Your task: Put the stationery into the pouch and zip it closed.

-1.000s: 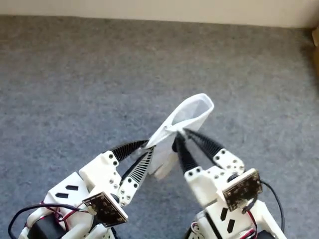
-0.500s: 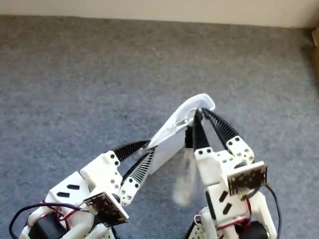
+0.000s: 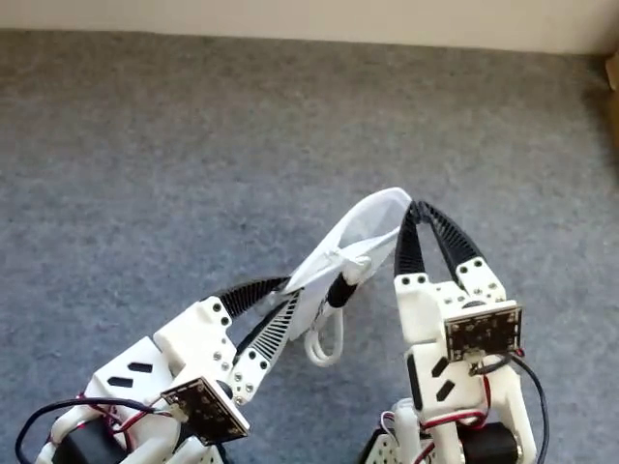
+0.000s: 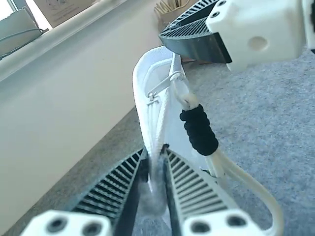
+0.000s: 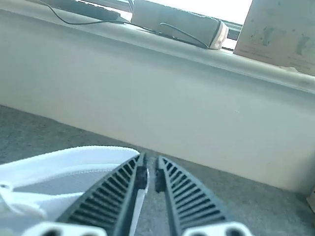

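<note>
A white mesh pouch (image 3: 360, 232) is held up off the carpet between both arms. My left gripper (image 3: 287, 288) is shut on the pouch's near end; in the left wrist view the fingers (image 4: 189, 184) squeeze the pouch's (image 4: 147, 93) zipper seam. A pale cord with a black wrap (image 3: 338, 290) hangs from the zipper, its loop (image 3: 325, 350) dangling free; the wrap (image 4: 199, 131) lies close to the left fingers. My right gripper (image 3: 415, 206) is shut at the pouch's far end, its fingertips at the white rim (image 5: 74, 162) with a white strip between the fingers (image 5: 118, 189).
Grey carpet (image 3: 155, 145) lies all around. A pale wall base (image 3: 309, 19) runs along the far edge. Boxes and a cable sit on a ledge (image 5: 187, 24) behind.
The right gripper slid from the middle of the pouch out to its far end. The cord swung down and now hangs loose. The left gripper has kept its hold.
</note>
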Motion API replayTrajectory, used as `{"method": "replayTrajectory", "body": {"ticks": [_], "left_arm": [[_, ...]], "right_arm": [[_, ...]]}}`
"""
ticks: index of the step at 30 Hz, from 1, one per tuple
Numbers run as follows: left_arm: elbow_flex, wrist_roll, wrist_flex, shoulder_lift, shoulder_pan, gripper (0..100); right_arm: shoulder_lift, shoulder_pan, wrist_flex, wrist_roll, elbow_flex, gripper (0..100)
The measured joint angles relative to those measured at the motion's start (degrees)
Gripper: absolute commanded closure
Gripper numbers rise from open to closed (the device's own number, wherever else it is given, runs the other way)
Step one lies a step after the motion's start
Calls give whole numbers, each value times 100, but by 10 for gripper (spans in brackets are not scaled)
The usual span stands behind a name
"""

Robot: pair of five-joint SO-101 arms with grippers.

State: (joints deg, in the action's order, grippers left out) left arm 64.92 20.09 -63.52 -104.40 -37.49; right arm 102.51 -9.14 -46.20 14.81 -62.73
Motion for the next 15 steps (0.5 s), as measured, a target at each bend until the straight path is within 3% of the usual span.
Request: {"method": "replayTrajectory", "body": {"ticks": [6,15], "left_arm": [[0,0,-35,0,0,996],[0,0,-35,0,0,996]], "right_arm": [[167,-88,-1741,-659,1002,804],[185,-1952,-2971,-686,1521,803]]}}
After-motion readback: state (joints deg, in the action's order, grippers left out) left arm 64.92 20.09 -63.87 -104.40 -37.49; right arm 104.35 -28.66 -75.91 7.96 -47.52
